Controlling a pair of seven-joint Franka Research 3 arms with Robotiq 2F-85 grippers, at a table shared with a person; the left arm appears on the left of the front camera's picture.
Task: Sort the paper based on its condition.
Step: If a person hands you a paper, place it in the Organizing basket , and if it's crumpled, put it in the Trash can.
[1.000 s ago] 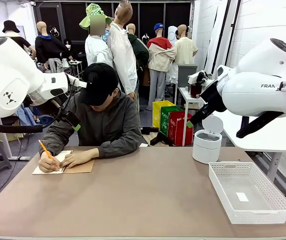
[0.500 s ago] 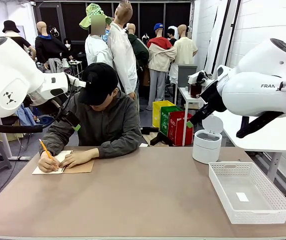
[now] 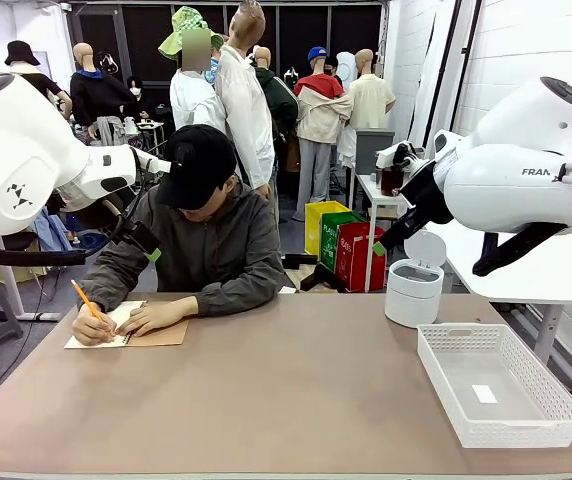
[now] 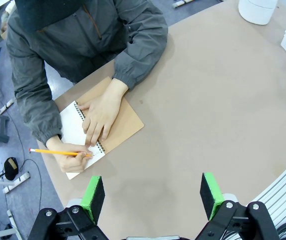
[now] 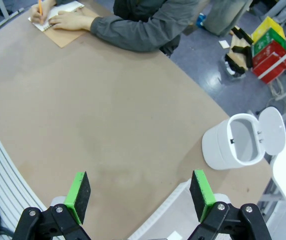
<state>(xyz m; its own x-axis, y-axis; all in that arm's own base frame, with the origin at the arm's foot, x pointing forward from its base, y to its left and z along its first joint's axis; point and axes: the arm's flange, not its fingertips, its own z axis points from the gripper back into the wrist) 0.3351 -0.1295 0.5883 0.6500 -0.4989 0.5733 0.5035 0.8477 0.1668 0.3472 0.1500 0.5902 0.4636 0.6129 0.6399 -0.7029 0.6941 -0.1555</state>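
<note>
No loose sheet of paper is in view. A spiral notebook (image 3: pixel 126 320) with a brown cover lies open at the table's far left. A person's hand presses on its white page (image 4: pixel 72 127) while the other hand writes with an orange pencil (image 4: pixel 53 151). The notebook (image 5: pixel 63 7) also appears at the top of the right wrist view. My left gripper (image 4: pixel 153 197) hangs open high above the table, near the notebook, holding nothing. My right gripper (image 5: pixel 139 197) is open and empty too, high over the table's right half.
A white mesh basket (image 3: pixel 441 385) stands at the front right with a tiny white label (image 3: pixel 484 393) inside. A white lidded bin (image 3: pixel 413 290), lid up, sits at the far right. The brown table (image 3: pixel 286 400) is bare in the middle.
The person's pencil hand has shifted slightly to the left on the page. Both arms have stayed still.
</note>
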